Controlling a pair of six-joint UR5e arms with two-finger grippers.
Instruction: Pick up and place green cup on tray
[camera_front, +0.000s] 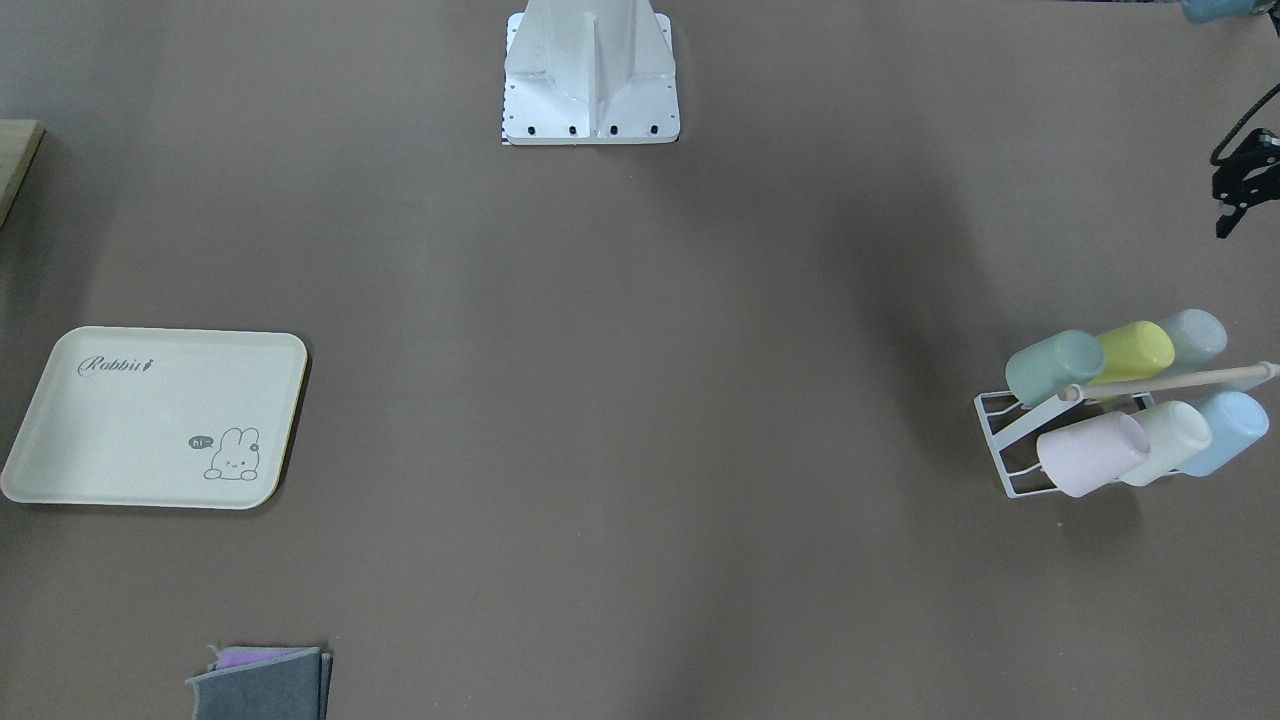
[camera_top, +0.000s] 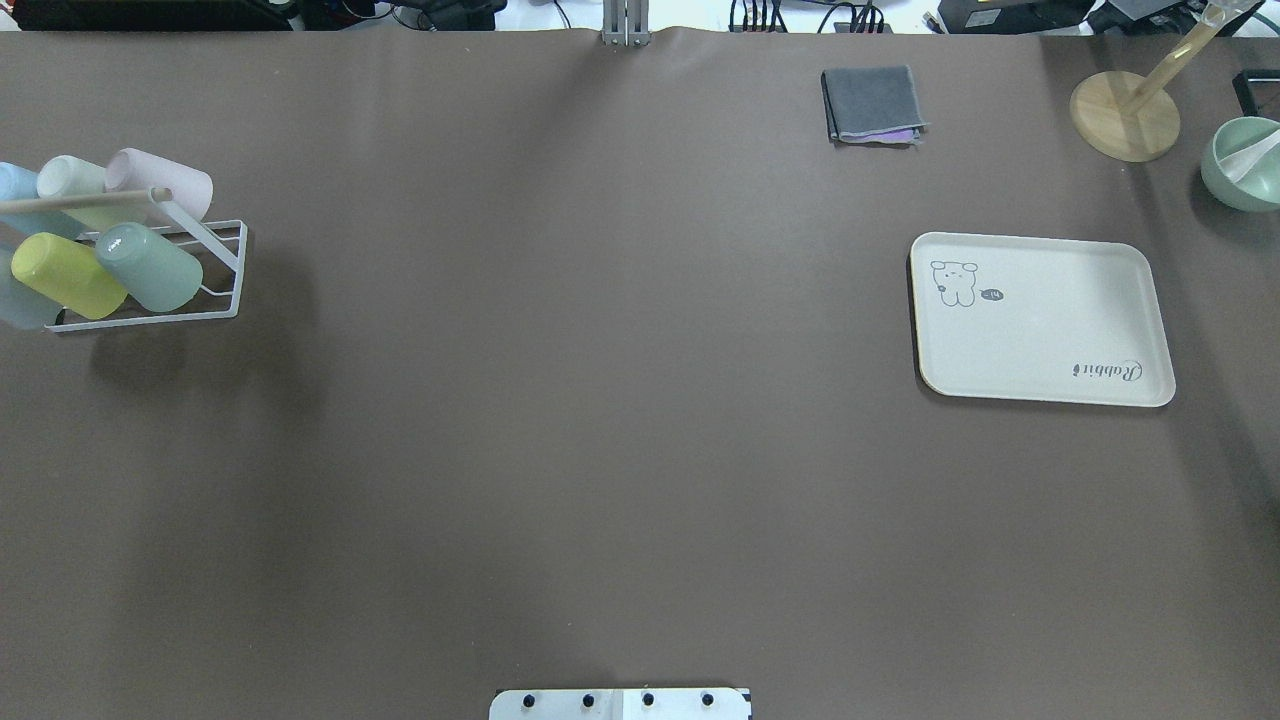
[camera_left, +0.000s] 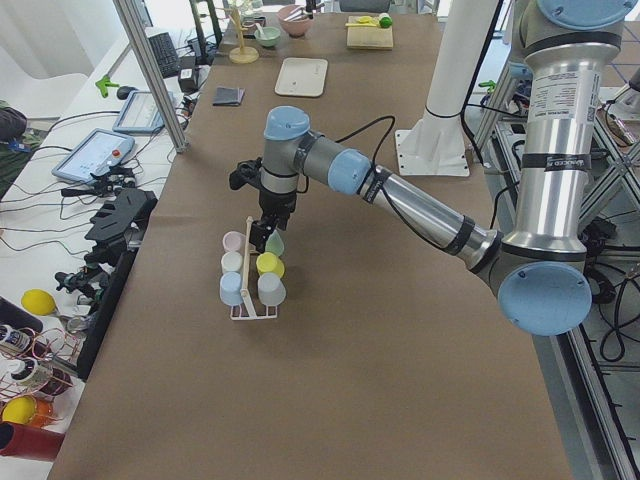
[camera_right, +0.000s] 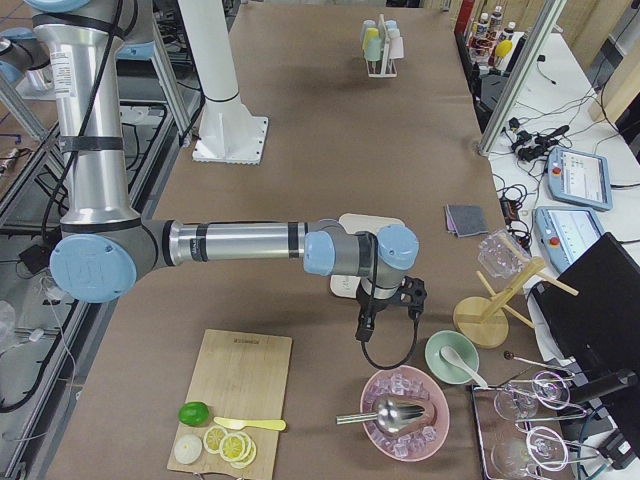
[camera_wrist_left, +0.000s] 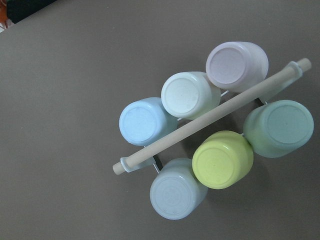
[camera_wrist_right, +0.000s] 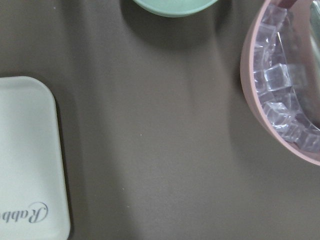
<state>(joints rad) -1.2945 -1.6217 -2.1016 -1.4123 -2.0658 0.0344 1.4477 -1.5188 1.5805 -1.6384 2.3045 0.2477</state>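
Note:
The green cup (camera_front: 1052, 366) hangs upside down on a white wire rack (camera_front: 1003, 452), at the end of the row beside a yellow cup (camera_front: 1135, 352). It also shows as the green cup (camera_top: 150, 267) from overhead and as the green cup (camera_wrist_left: 280, 127) in the left wrist view. My left gripper (camera_left: 268, 230) hangs just above the rack; it is open. The cream tray (camera_top: 1040, 320) lies bare at the other end of the table. My right gripper (camera_right: 365, 325) hovers beside the tray (camera_wrist_right: 25, 160); I cannot tell its state.
Pink (camera_wrist_left: 235, 65), cream (camera_wrist_left: 187, 95), blue (camera_wrist_left: 145, 122) and grey-blue (camera_wrist_left: 175, 195) cups share the rack under a wooden bar (camera_wrist_left: 210, 117). Near the tray are a folded grey cloth (camera_top: 873, 104), a green bowl (camera_top: 1243, 165), a wooden stand (camera_top: 1125, 115) and a pink ice bowl (camera_wrist_right: 290, 90).

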